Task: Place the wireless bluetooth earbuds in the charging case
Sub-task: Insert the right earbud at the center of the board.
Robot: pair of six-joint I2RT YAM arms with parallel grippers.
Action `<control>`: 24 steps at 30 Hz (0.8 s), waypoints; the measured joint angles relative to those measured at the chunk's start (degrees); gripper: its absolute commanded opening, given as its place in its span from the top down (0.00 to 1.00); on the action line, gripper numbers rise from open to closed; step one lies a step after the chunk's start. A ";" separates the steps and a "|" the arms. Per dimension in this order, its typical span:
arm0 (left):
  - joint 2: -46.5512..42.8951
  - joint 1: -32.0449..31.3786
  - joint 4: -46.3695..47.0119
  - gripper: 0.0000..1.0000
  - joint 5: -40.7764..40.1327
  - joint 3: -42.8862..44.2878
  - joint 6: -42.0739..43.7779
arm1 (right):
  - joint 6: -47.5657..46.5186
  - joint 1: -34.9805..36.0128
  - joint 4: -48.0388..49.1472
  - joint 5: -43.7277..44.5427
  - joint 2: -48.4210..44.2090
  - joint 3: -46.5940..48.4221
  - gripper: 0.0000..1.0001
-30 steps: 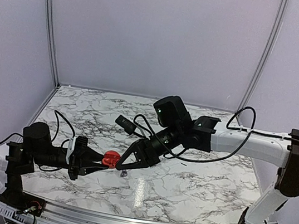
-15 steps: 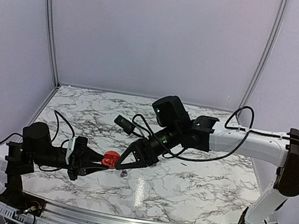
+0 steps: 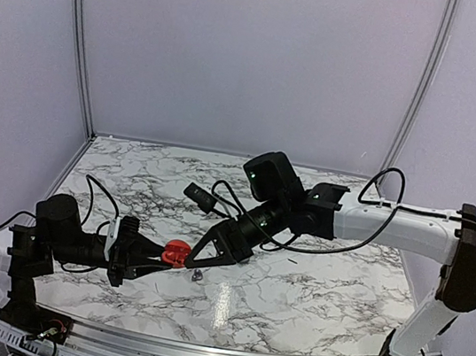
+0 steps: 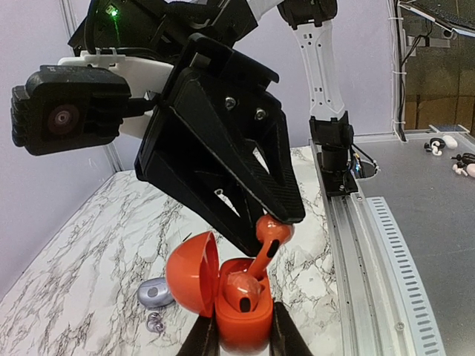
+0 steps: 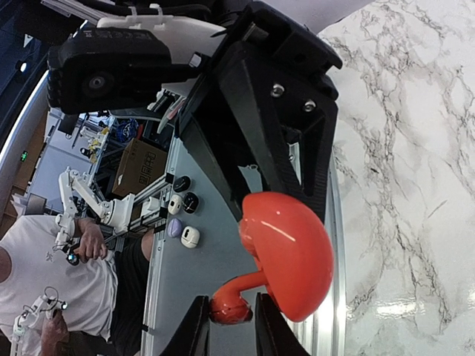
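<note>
While left end effector (image 4: pixel 241 337) clamps case (image 4: pixel 223 291), right end effector (image 5: pixel 228 330) pinches earbud (image 4: pixel 271 231) at rim.

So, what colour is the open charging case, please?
The charging case is glossy orange-red; the left wrist view shows it best.

Marble-patterned table (image 3: pixel 291 302), pale lilac walls (image 3: pixel 256 55)

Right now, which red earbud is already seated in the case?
The lower earbud, bedded in the open red case. The other red earbud sits above it, pinched in the right claw.
</note>
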 measured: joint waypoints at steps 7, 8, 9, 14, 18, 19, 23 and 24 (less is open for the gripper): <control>0.00 0.00 -0.59 1.00 -0.35 0.00 -0.85 | -0.07 -0.02 -1.75 2.16 0.00 1.11 0.77; 0.00 0.00 -0.59 1.00 -0.42 0.07 -1.01 | -0.07 -0.02 -1.90 2.56 0.00 1.33 0.77; 0.00 0.00 -0.59 1.00 -0.46 0.15 -1.05 | -0.09 -0.07 -2.25 2.82 0.00 1.55 0.76; 0.00 0.07 -0.61 1.00 -0.48 0.28 -1.22 | -0.11 -0.07 -3.39 4.00 0.00 1.95 0.77; 0.00 0.07 -0.59 1.00 -0.72 0.26 -1.73 | -0.48 -0.09 -4.90 4.94 0.00 2.69 0.73; 0.00 0.07 -0.55 1.00 -0.92 0.28 -2.08 | -0.68 -0.09 -5.16 5.16 0.00 2.86 0.70; 0.11 0.07 -0.44 1.00 -1.95 0.28 -3.58 | -1.18 -0.15 -5.29 6.34 -0.50 2.95 0.63; 0.15 0.07 -0.17 1.00 -2.25 0.26 -4.07 | -1.27 -0.17 -5.29 6.75 -0.85 2.95 0.61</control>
